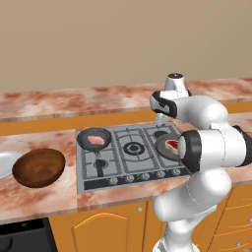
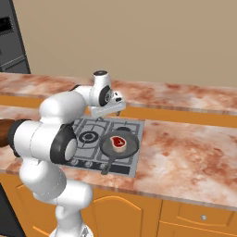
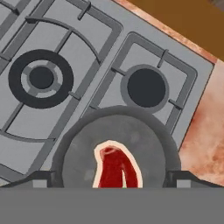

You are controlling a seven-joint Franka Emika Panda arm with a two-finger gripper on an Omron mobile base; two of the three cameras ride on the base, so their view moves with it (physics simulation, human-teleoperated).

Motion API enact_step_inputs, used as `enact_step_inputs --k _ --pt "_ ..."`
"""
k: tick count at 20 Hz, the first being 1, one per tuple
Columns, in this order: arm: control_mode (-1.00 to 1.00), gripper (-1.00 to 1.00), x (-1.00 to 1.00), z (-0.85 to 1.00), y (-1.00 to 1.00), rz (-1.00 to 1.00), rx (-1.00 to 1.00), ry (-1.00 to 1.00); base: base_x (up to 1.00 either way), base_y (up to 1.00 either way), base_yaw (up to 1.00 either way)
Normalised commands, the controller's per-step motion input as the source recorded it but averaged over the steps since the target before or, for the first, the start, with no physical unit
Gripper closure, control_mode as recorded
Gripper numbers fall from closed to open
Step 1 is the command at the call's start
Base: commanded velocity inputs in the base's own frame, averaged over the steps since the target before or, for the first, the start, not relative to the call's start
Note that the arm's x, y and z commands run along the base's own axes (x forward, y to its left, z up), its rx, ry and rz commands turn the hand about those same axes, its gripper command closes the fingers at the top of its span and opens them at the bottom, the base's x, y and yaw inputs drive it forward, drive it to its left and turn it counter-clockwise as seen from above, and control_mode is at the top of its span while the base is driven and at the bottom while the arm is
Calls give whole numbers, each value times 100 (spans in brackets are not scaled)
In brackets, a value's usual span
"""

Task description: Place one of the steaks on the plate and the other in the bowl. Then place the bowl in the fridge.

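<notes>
deep red steak with whitish fat rim point(image 3: 117, 168) lying in dark grey frying pan point(image 3: 131, 135) | gripper point(image 3: 112, 180) hovering spread above — lining up for a pick

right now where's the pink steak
In the left base view, the pink steak lies in a small frying pan on the stove's back-left burner, right of the brown bowl.

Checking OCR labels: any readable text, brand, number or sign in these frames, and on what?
None readable.
Stove: knobs along the front carry no legible marks.
Pans, bowl, red steak, counter: no text or labels.
</notes>
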Motion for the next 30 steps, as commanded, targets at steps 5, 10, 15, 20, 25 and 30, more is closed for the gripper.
enact_step_inputs --k 5,10,15,20,25,30 --pt "-100 -100 -4 -43 -18 8 0 10 0 0 0" --pt "-100 -100 -6 -28 0 9 0 3 0 0 0" --pt "-100 -100 -20 -46 0 12 0 2 0 0 0" --pt "-100 -100 -3 -45 0 3 -3 1 0 0 0" --pt "-100 -100 2 -43 0 3 0 0 0 0 0" --pt "-100 -100 12 -12 -2 0 0 2 0 0 0"
